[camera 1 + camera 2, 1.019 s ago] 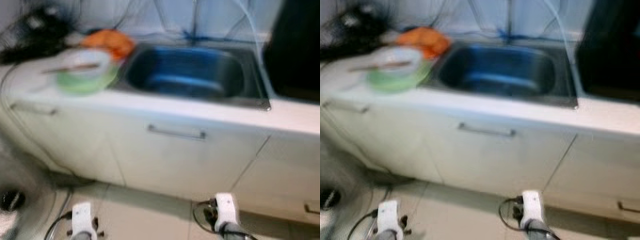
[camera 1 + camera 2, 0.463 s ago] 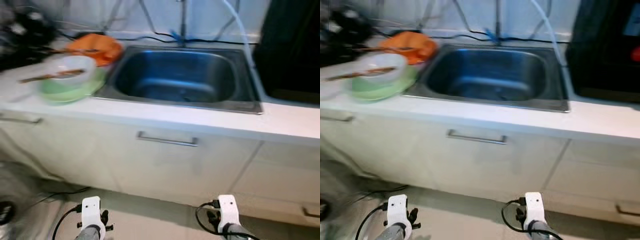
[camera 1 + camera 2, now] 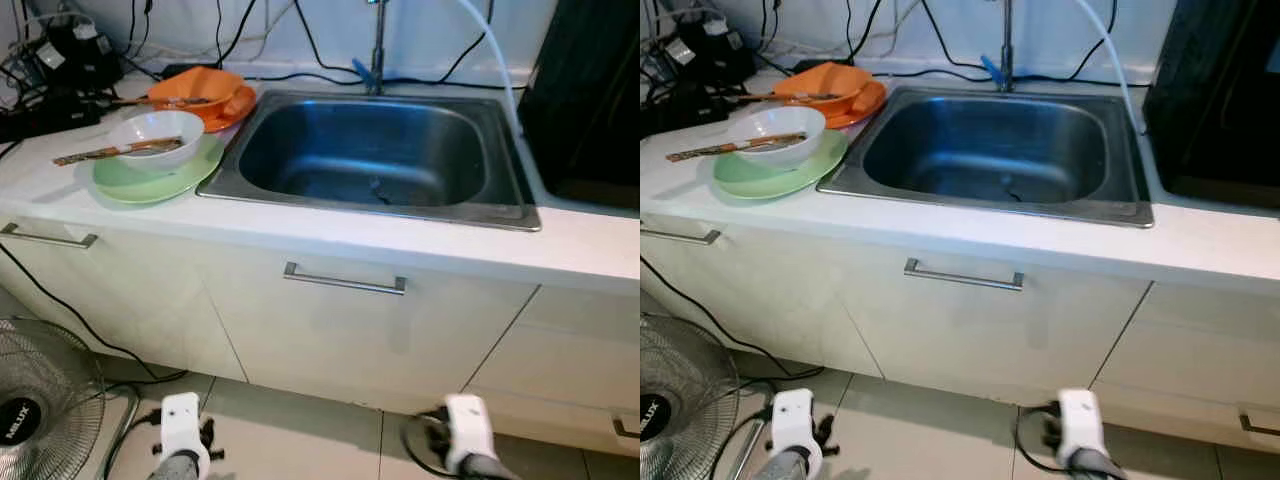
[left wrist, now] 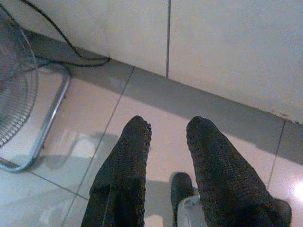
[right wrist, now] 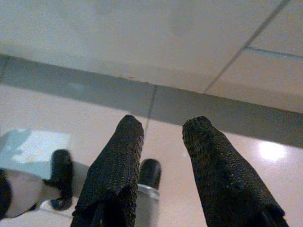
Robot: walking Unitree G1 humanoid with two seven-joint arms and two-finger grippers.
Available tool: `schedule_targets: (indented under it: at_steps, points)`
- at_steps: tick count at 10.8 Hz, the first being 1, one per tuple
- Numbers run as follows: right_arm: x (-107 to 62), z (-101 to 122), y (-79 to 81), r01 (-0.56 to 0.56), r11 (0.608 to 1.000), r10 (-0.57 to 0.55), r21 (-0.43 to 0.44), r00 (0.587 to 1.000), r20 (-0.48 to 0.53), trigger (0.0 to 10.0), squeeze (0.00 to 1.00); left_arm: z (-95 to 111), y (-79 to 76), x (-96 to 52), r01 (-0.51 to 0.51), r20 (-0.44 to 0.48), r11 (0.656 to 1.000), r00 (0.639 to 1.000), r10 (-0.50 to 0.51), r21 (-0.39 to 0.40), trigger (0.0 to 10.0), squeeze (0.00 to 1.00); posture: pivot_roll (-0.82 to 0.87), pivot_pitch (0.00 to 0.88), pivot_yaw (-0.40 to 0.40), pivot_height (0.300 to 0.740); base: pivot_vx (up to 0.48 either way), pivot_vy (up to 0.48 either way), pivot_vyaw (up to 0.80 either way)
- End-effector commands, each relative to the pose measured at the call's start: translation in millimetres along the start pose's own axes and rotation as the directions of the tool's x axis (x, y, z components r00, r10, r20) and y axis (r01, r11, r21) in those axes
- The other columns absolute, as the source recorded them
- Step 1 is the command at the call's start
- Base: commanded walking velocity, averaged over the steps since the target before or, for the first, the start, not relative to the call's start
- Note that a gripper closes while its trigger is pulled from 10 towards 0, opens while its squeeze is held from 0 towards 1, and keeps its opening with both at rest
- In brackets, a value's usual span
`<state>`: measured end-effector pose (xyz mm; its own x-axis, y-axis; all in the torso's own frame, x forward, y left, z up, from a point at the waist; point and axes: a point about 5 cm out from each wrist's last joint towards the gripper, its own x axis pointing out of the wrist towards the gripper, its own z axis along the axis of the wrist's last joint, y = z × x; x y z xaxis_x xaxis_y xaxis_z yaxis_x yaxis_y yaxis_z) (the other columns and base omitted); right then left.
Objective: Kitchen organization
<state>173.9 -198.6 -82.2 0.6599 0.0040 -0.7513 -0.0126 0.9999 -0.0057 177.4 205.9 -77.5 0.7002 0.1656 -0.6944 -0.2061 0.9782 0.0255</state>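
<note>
Both tools hang low by the floor, idle: the left tool (image 4: 168, 142) has its two black fingers spread with nothing between them, and the right tool (image 5: 163, 142) is parted and empty the same way, each pointed at floor tiles in front of the cabinet base.

From where I stand, what has changed is the robot's stance, not the dishes. A second ago its head view was smeared with motion; now it is sharp and looks squarely at the white surface (image 3: 560, 245), so I judge the walking is over and reaching can begin.

Largest first: the steel sink (image 3: 375, 150) is set into the surface and looks bare of dishes. Left of it lies a green plate (image 3: 150, 185) carrying a white bowl (image 3: 158, 135), with chopsticks (image 3: 110, 152) resting across the bowl's rim. Behind these, nearer the wall, sits an orange dish (image 3: 205, 92). A standing fan (image 3: 40, 400) is on the floor at the far left.

No dish is handled yet; the stack seems the likely first pick.
</note>
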Motion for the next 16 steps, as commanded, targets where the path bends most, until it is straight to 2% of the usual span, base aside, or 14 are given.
schedule_targets:
  at_steps: [1,2,5,6,8,10,12,13,14,15,16]
  points:
    - [-0.4,7,-3.0,0.017,1.0,-0.018,0.015,0.998,0.066,10.0,0.0,6,2.1,0.6,-0.012,0.043,1.0,0.999,0.011,0.013,10.0,0.0,0.04,0.0,0.064,0.74,0.0,0.0,0.0]
    - [-4.9,9,-9.9,0.04,0.999,-0.037,-0.016,0.99,0.139,10.0,0.0,16,0.8,0.1,-0.011,0.123,1.0,0.992,0.009,0.015,10.0,0.0,0.04,0.008,0.067,0.74,0.0,0.0,0.0]
    - [-18.2,27,-23.6,0.094,0.996,-0.083,-0.012,0.93,0.358,10.0,0.0,42,-5.0,-4.1,-0.004,0.323,0.996,0.946,-0.025,0.089,10.0,0.0,0.02,0.029,0.077,0.74,0.0,0.0,0.0]
    - [-27.1,37,-27.8,0.117,0.993,-0.106,0.003,0.886,0.451,10.0,0.0,54,-8.7,-8.5,0.003,0.407,0.994,0.912,-0.048,0.11,10.0,0.0,0.02,0.039,0.086,0.74,0.0,0.0,0.0]
    - [-44.3,48,-31.2,0.16,0.987,-0.129,-0.007,0.823,0.553,10.0,0.0,70,-13.1,-18.0,-0.003,0.512,0.99,0.856,-0.071,0.141,10.0,0.0,0.02,0.047,0.087,0.74,0.0,0.0,0.0]
    - [-66.1,72,-31.1,0.196,0.98,-0.138,-0.016,0.745,0.653,10.0,0.0,88,-17.0,-27.2,-0.012,0.592,0.987,0.801,-0.088,0.163,10.0,0.0,0.01,0.053,0.086,0.74,0.0,0.0,0.0]
    - [-94.1,124,-27.0,0.226,0.974,-0.145,0.004,0.609,0.78,10.0,0.0,123,-23.4,-38.1,-0.031,0.692,0.986,0.716,-0.092,0.163,10.0,0.0,0.0,0.053,0.085,0.74,0.0,0.0,0.0]
    - [-103.2,148,-22.0,0.222,0.975,-0.135,0.012,0.549,0.825,10.0,0.0,141,-29.1,-44.5,-0.032,0.738,0.985,0.666,-0.107,0.172,10.0,0.0,0.0,0.048,0.083,0.74,0.0,0.0,0.0]
    - [-109.5,169,-17.4,0.213,0.977,-0.125,0.02,0.498,0.858,10.0,0.0,149,-32.5,-47.9,-0.03,0.765,0.982,0.631,-0.127,0.187,10.0,0.0,0.0,0.04,0.081,0.74,0.0,0.0,0.0]
    - [-114.1,185,-12.1,0.199,0.98,-0.115,0.023,0.467,0.877,10.0,0.0,162,-35.7,-52.4,-0.037,0.797,0.981,0.59,-0.134,0.192,10.0,0.0,0.0,0.036,0.079,0.74,0.0,0.0,0.0]
    - [-117.9,204,-3.8,0.169,0.985,-0.108,0.035,0.444,0.89,10.0,0.0,185,-47.6,-66.8,-0.053,0.833,0.974,0.53,-0.158,0.219,10.0,0.0,0.01,0.024,0.075,0.74,0.0,0.0,0.0]
